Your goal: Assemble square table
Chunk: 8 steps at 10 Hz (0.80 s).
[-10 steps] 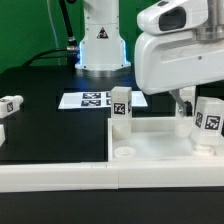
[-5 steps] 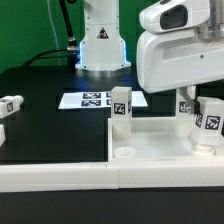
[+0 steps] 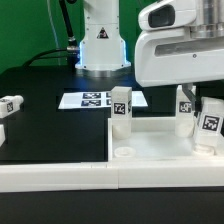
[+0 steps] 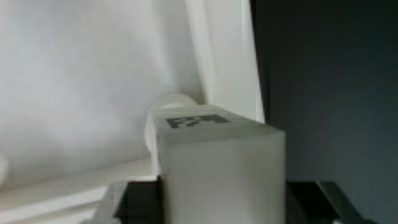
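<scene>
White parts dot the black counter: a loose leg lies at the exterior view's left, then the marker board. Further right sits the square table top with a first leg upright at its corner; the hand is clamped on a second leg, a third leg just beside.

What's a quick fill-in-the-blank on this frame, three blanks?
1. The gripper straddles an upright white ____.
2. One loose leg lies on the ____ table, at the exterior view's left.
3. ____ legs stand upright at the tabletop.
Missing words: leg; black; three.
</scene>
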{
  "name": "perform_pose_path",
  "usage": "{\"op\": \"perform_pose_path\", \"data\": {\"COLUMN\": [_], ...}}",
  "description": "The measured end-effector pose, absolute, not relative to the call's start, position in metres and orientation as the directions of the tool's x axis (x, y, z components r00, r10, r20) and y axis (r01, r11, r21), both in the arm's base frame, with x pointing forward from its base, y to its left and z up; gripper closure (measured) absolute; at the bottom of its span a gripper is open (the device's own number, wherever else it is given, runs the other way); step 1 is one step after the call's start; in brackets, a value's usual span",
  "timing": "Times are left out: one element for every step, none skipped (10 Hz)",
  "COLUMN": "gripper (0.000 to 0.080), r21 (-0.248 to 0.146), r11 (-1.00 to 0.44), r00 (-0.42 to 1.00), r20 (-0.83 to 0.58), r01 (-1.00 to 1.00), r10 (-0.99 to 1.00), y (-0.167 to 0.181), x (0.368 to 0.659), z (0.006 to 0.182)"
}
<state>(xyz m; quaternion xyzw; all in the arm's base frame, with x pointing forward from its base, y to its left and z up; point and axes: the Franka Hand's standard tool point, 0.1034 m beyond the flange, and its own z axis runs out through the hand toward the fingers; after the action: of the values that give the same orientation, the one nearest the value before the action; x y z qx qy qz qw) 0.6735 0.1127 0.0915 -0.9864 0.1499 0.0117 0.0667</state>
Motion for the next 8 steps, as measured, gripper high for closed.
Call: {"op": "perform_pose_path", "data": {"gripper": [0.0487, 0.0487, 0.049, 0.049, 0.0489, 0.0489, 0.0489, 0.0489], "r21": [-0.135, -0.142, -0.154, -0.158, -0.158, -0.171, -0.171, -0.168], "r11": [-0.916, -0.85, -0.767, -0.684, -0.632, -0.565, -0.528, -0.51], "r00": [0.926, 0.862, 0.781, 0.701, 0.651, 0.587, 0.551, 0.533], "r20": [-0.03, -0.049, -0.083, -0.112, -0.128, -0.14, -0.141, -0.143], "r01": [-0.377, -0.506, -0.623, -0.712, -0.758, -0.807, -0.832, -0.844], "r10": [-0.377, -0.505, -0.619, -0.704, -0.748, -0.797, -0.822, -0.834], "y": [0.109, 0.108, 0.105, 0.103, 0.1, 0.095, 0.093, 0.092], "x": [0.678, 0.678, 0.679, 0.68, 0.682, 0.686, 0.687, 0.687], "z": [0.091, 0.091, 0.092, 0.091, 0.091, 0.09, 0.09, 0.09]}}
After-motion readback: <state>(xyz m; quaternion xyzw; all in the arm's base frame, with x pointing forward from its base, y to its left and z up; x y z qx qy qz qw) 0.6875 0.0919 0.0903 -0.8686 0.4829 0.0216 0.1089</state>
